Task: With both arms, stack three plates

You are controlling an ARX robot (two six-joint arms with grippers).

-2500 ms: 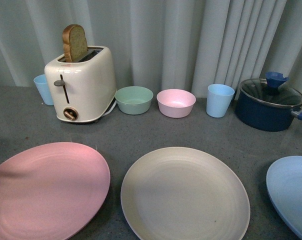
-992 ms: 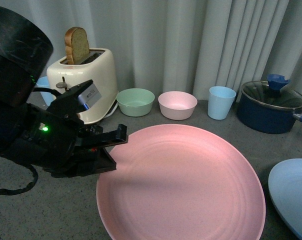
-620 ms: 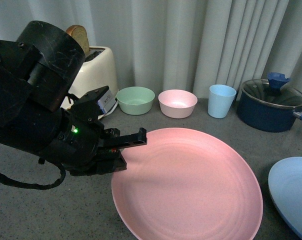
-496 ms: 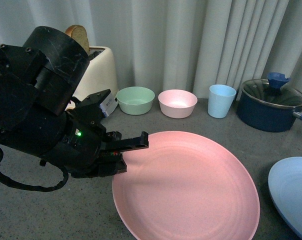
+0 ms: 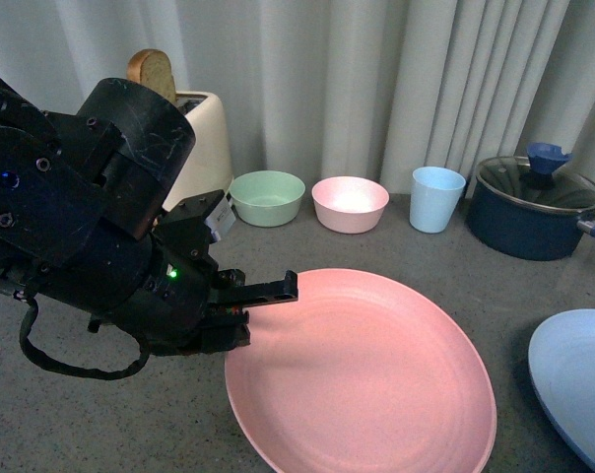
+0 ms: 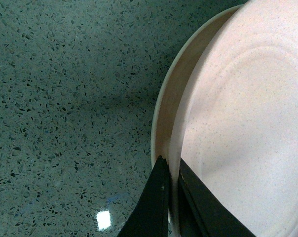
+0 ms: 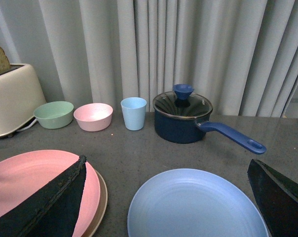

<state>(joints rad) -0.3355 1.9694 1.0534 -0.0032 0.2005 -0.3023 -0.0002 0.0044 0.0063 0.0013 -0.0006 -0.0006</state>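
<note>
Toaster (image 5: 207,143) stands half hidden behind left arm (image 5: 91,236) holding pink plate (image 5: 366,374).

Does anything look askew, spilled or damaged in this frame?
Nothing is spilled or broken. The pink plate, its rim pinched in the left gripper, covers the beige plate, whose rim peeks out beside it, so the stack looks slightly uneven.

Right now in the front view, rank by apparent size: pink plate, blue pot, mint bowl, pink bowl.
1. pink plate, nearest the camera.
2. blue pot.
3. mint bowl and pink bowl look alike; unranked.
</note>
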